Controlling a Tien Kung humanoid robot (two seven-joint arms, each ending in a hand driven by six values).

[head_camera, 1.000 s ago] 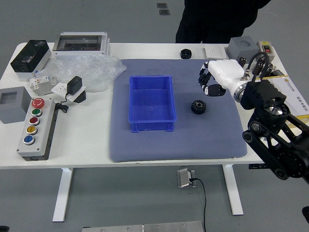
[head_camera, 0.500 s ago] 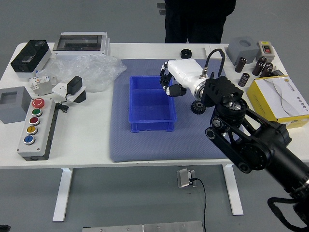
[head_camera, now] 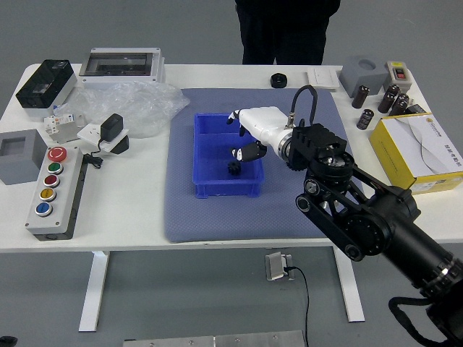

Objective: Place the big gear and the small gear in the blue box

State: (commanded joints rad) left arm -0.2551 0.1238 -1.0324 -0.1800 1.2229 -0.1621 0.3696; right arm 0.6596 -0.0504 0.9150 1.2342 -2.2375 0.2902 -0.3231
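Observation:
My right hand (head_camera: 235,136) reaches over the right side of the blue box (head_camera: 226,189), its fingers spread and thumb apart, holding nothing. Below the thumb, a small black gear (head_camera: 234,168) rests inside the box toward its front right. The other, larger gear is not visible; the right hand and forearm cover the part of the mat just right of the box. My left hand is not in view.
A dark mat (head_camera: 217,225) lies under the box. Left are a button panel (head_camera: 56,191), plastic wrap (head_camera: 134,105) and grey blocks. Right are a yellow-edged box (head_camera: 416,148) and dark cylinders (head_camera: 365,119). A person stands beyond the table, hands unseen.
My right hand has moved left from above the mat to the box, and its fingers have opened. The small gear now shows inside the box. The person has shifted left.

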